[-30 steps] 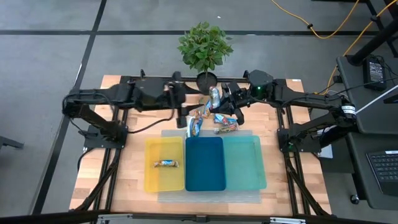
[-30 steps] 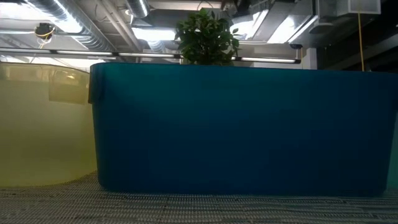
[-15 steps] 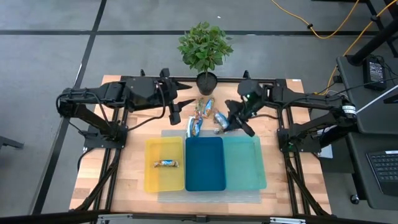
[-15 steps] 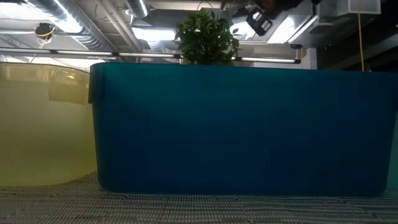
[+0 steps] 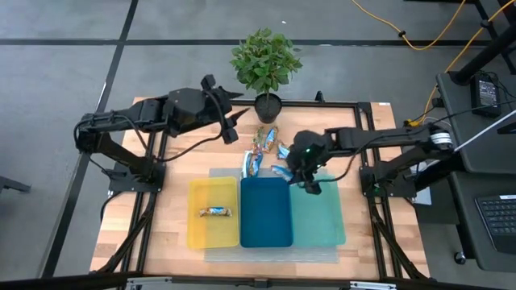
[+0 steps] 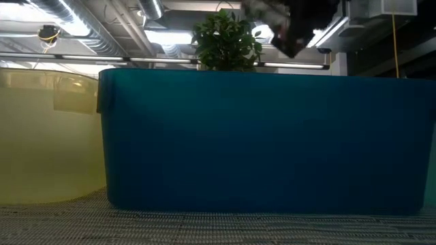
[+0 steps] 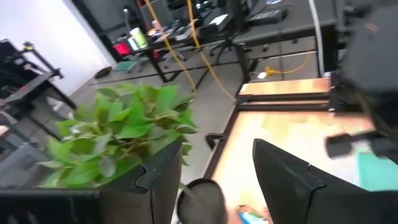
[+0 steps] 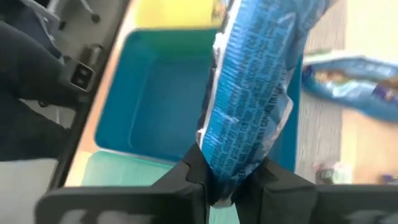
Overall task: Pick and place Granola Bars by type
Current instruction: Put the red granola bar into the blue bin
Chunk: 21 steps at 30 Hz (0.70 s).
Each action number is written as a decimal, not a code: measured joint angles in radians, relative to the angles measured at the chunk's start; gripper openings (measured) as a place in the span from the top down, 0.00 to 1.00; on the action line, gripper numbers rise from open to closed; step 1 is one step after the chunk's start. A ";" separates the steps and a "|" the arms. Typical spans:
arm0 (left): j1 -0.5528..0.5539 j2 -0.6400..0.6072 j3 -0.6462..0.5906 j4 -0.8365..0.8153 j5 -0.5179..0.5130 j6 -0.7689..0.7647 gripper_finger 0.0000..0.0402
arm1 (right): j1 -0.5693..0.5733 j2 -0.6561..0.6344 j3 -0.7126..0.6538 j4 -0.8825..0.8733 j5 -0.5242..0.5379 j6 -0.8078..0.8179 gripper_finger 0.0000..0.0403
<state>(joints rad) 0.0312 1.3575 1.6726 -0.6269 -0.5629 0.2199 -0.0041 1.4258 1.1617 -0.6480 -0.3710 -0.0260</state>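
Both arms: matte black, blocky link housings joined by rounded joint casings, mounted on a black tube frame bordering the wooden table (image 5: 173, 173).

Left arm (image 5: 153, 119): black cable loops along the links; base bracket sits left of the potted plant (image 5: 266, 64). Left gripper (image 7: 214, 180): two broad dark fingers (image 7: 292, 180), flat faces, stepped notch cut into an inner edge.

Right arm (image 5: 387, 141): small green indicator light on the wrist housing; white band near the elbow joint, right of the plant. Right gripper (image 8: 227, 183): dark angular fingers on a black crossbar.
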 joint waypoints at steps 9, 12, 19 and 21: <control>0.074 0.000 0.000 0.002 0.013 0.003 0.53 | 0.057 0.130 0.000 0.044 0.012 0.063 0.91; 0.087 0.000 0.000 0.002 0.066 0.002 0.54 | 0.078 0.177 0.000 0.092 0.012 0.105 0.89; 0.069 0.000 0.000 0.002 0.092 -0.113 0.55 | 0.091 0.316 0.091 0.064 0.012 0.153 0.91; 0.051 0.000 0.000 0.005 0.094 -0.138 0.55 | 0.093 0.354 0.132 0.028 0.012 0.154 0.92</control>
<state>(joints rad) 0.0818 1.3579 1.6726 -0.6222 -0.4686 0.0818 0.0892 1.7797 1.2937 -0.6203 -0.3587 0.1277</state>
